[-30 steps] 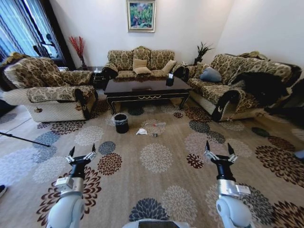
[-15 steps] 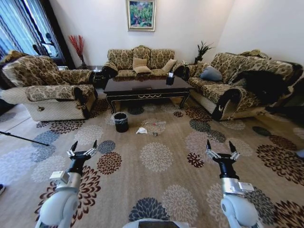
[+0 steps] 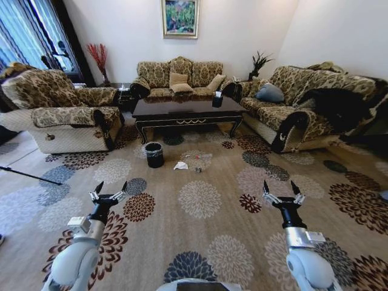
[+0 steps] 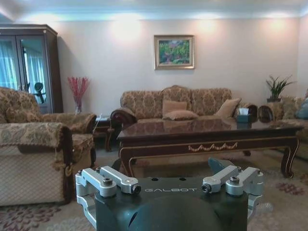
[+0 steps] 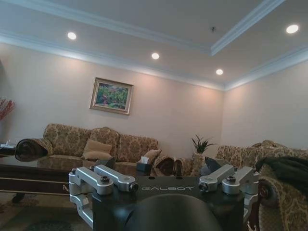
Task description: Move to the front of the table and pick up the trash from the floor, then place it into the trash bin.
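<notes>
Center frame: trash on carpet beside bin, before the table. Lower corners: left end effector and right end effector, fingers apart, empty.

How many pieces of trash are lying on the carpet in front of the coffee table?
3: a crumpled white tissue just right of the trash bin, a small reddish piece further right, and a tiny dark wrapper nearer the robot. More may hide under the table.
</notes>
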Controlling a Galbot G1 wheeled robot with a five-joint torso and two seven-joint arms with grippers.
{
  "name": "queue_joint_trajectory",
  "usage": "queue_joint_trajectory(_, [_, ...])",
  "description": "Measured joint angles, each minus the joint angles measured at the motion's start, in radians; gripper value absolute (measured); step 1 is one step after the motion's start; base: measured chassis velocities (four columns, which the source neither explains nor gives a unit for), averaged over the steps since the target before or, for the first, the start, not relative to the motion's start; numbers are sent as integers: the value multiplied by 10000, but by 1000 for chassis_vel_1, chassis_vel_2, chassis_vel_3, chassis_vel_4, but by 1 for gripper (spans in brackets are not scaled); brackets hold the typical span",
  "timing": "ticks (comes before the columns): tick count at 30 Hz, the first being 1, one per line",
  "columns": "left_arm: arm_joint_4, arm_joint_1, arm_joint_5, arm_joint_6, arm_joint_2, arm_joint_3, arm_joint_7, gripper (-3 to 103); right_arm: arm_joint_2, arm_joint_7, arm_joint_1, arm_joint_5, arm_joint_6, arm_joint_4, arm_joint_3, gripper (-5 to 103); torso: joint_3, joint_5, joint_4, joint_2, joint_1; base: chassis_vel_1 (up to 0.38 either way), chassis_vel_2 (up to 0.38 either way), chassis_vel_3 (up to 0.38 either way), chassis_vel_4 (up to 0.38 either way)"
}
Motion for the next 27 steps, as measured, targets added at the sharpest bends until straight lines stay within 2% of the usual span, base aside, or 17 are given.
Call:
queue_joint_trajectory(3, [-288,1,-82,22,-111,-13,-5,100,-68,137,-104,85,-148,282,111,100,-81,-1,0,-137,-52,0,0,0,0])
queue_joint_trajectory(4, [-350,27,239,-99,-559,82,-40,100,203,255,-295,-235,-151,372,64,100,-169,-1,1,-291,-117,0,0,0,0])
queue_joint_trajectory(6, [-378,151,470,-205,-894,239,-44,100,527,121,-454,-569,57,379,-71,100,-231,-1,-3,-395,-162,0,0,0,0])
queue_joint_trajectory(10, [-595,375,574,-226,-1169,453,-40,100,651,-294,-490,-424,127,467,-190,100,-336,2,0,-570,-234,0,0,0,0])
queue_joint_trajectory(12, [-648,395,587,-226,-1196,474,-40,100,582,-382,-481,-253,59,512,-205,100,-361,0,1,-620,-256,0,0,0,0])
queue_joint_trajectory(13, [-738,425,598,-222,-1213,477,-40,100,354,-466,-482,42,-223,584,-213,100,-399,0,2,-694,-291,0,0,0,0])
queue_joint_trajectory(18, [-881,539,603,-214,-1215,408,-3,100,-213,-357,-554,-339,-987,361,-184,100,-507,3,-1,-894,-383,0,0,0,0])
queue_joint_trajectory(21, [-879,534,603,-209,-1178,337,31,100,-601,-177,-670,-63,-1110,291,-307,100,-590,2,1,-1035,-438,0,0,0,0])
queue_joint_trajectory(23, [-817,517,582,-210,-1229,306,34,100,-728,-1075,-700,865,-300,182,-284,100,-655,-1,-1,-1147,-488,0,0,0,0])
queue_joint_trajectory(24, [-817,517,582,-210,-1229,306,34,100,-728,-1075,-700,865,-300,182,-284,100,-655,-1,-1,-1147,-488,0,0,0,0])
queue_joint_trajectory(27, [-728,600,662,-262,-1384,390,57,100,-732,-1698,-576,1563,299,37,-267,100,-760,0,1,-1311,-546,0,0,0,0])
